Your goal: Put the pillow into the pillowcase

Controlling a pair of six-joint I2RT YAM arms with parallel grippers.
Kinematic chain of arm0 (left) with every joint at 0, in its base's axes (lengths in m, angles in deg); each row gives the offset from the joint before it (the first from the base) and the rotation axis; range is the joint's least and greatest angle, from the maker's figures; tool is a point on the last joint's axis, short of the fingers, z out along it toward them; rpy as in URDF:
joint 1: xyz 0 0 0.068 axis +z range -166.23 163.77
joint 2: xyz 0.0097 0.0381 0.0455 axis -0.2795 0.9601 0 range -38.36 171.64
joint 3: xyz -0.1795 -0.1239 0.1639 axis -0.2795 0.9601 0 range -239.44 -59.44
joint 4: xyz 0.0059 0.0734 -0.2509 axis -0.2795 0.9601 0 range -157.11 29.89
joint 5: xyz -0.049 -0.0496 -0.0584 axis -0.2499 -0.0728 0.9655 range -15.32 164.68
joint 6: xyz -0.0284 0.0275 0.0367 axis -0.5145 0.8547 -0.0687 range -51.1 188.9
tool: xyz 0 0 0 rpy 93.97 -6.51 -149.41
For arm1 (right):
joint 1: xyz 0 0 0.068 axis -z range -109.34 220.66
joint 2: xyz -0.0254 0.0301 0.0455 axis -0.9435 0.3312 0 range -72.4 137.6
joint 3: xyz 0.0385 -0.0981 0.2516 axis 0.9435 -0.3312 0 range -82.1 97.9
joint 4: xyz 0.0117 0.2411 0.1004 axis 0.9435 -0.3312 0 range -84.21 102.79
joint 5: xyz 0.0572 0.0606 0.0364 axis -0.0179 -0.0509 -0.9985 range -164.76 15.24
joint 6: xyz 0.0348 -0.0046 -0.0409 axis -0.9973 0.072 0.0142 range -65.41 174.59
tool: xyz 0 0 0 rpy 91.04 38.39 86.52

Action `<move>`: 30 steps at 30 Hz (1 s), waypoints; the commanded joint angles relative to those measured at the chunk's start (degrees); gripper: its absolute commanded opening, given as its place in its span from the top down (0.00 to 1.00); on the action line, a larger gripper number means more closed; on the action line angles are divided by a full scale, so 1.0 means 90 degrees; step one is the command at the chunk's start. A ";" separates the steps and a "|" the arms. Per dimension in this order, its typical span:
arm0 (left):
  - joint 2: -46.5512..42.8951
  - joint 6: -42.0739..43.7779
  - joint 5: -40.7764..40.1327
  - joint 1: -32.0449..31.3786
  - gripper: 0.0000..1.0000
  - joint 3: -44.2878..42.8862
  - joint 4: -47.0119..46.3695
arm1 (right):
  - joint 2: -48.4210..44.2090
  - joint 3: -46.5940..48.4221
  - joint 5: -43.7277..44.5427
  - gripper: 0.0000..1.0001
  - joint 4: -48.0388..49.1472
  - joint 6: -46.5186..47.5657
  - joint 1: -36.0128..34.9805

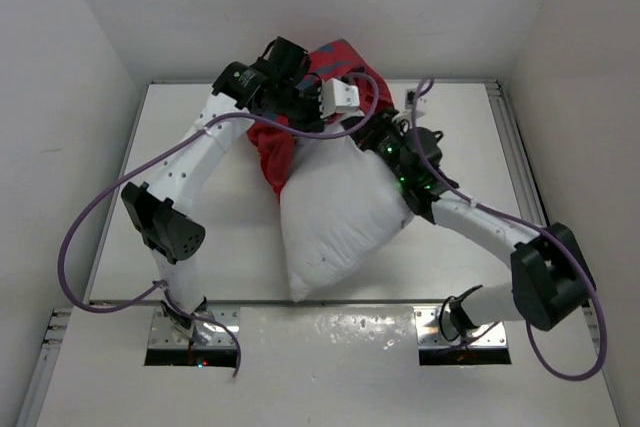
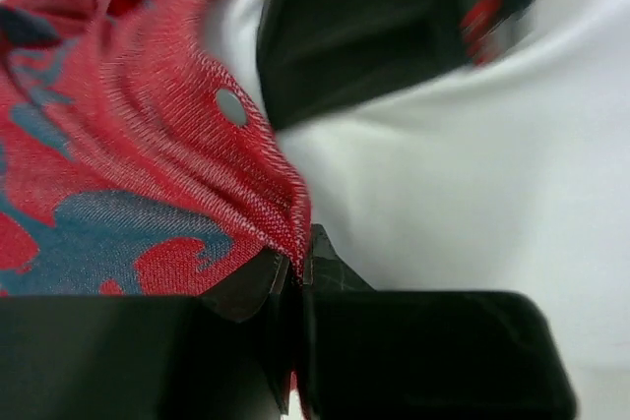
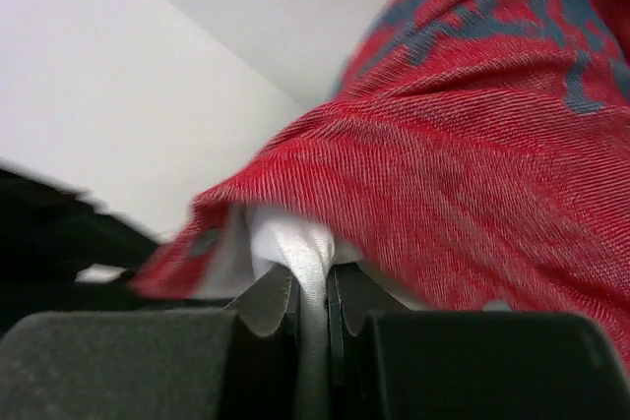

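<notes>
Top external view: the pillow (image 1: 335, 222) hangs by its far end over the bench (image 1: 250, 252), plump and mostly bare, with one corner pointing towards the arm bases. Only its far end sits inside the pillowcase (image 1: 272, 152), which is bunched in a red heap over that end and down its left side. Both arms reach to that far end and meet close together.

Left wrist view: the left tool (image 2: 298, 268) is pinched fully closed on the red hem of the pillowcase, with white pillow fabric just beside it on the right. Right wrist view: the right tool (image 3: 313, 290) is closed too. It clamps a thin fold of white cloth that looks like the pillow's own cover, and the red hem is draped right over that fold.

The job looks barely begun, and I see three main risks:

- **Lopsided pull:** with only one side of the case mouth held, a pull would probably drag the hem down one flank. The rest would ruck up and jam on the pillow's bulk.
- **Weak grip:** both holds are on thin edges of cloth, so a hard tug against the stuffed pillow could slip the fabric out.
- **Crowded arms:** their cables loop close above the work, and a crossing move could snag one or knock the arms together.
</notes>
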 commanded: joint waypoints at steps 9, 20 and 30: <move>-0.0512 0.0315 0.2276 -0.0882 1.00 0.2089 0.0585 | 0.1065 -0.0030 0.2189 1.00 -0.1264 -0.1506 0.1143; -0.1167 -0.0701 -0.0787 -0.0532 0.01 0.2648 -0.0625 | -0.0045 0.0662 -0.1053 0.01 -0.4734 0.2361 0.2043; -0.3274 -0.0456 -0.3340 -0.0345 0.00 0.5264 -0.1612 | -0.1708 0.1024 -0.1207 1.00 -0.6964 0.3187 0.1780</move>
